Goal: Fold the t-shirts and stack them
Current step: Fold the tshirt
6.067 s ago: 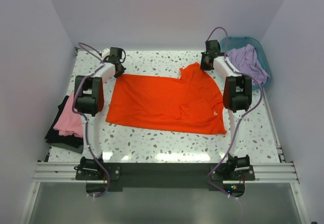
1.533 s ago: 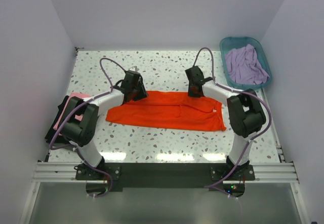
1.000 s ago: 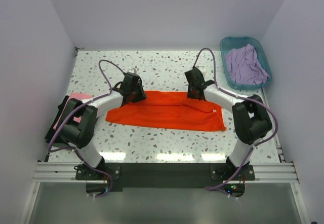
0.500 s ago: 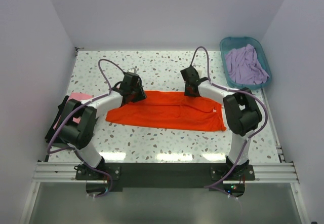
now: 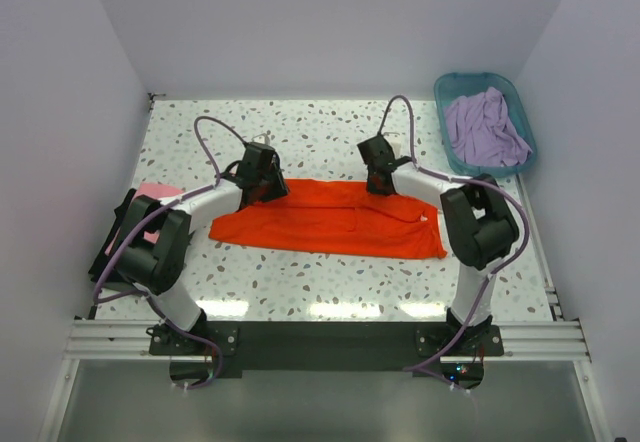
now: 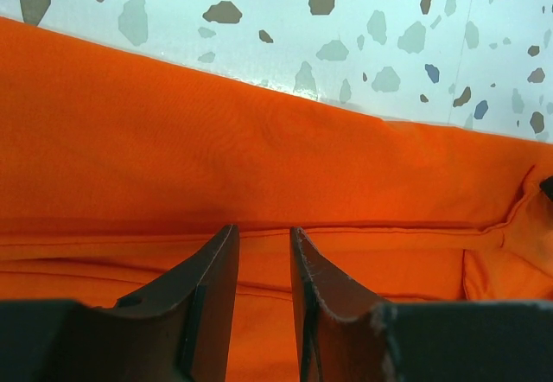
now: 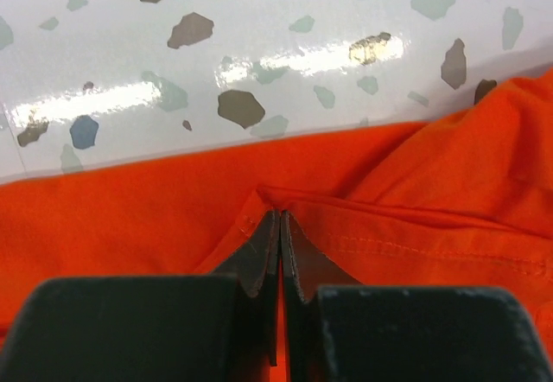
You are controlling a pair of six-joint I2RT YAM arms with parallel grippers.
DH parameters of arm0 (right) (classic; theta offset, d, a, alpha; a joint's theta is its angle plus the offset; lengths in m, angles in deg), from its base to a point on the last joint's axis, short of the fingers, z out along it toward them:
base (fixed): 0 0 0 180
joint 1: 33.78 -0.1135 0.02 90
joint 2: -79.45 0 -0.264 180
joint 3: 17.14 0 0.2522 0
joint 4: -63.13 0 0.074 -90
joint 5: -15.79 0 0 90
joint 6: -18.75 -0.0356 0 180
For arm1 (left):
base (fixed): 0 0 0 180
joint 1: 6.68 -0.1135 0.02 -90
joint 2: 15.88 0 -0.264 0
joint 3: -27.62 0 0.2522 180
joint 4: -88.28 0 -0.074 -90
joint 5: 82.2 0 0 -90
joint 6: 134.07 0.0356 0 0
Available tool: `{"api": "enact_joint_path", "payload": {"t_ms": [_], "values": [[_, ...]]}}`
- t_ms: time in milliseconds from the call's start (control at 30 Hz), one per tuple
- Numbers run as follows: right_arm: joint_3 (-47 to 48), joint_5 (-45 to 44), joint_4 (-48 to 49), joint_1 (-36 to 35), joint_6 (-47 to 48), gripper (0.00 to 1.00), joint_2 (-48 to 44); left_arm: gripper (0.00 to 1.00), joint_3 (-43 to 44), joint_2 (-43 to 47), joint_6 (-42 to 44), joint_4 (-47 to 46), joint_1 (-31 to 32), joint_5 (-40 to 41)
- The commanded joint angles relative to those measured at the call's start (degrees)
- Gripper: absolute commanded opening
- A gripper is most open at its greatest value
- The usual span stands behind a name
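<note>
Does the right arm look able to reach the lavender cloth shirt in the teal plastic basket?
Probably yes: the lavender shirt lies in the open teal basket, nothing between; the right gripper must first release the orange t-shirt it pinches.

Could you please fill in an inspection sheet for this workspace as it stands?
Surface: speckled table, glossy, no spills seen.
Job's things: orange t-shirt folded into a long band mid-table; pink t-shirt on black t-shirt at the left edge; lavender t-shirt in the teal basket, far right corner.
Clutter: nothing seen.
Grippers: left pincer open over the orange cloth; right pincer shut, apparently pinching a fold of its upper layer.
Cables: purple cables loop above both arms.
Surroundings: plain white walls; nothing else seen.
</note>
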Motion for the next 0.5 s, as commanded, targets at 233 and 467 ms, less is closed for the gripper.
{"api": "enact_joint_path", "payload": {"t_ms": [233, 467], "values": [[-9.2, -5.6, 3.1, -3.4, -3.9, 0.00, -13.3, 0.34, -1.1, 1.7, 0.5, -3.0, 0.2, 0.3], [-14.2, -7.4, 4.9, -6.0, -5.0, 0.00, -17.1, 0.34, -1.8, 1.9, 0.3, -3.7, 0.2, 0.0]]}}
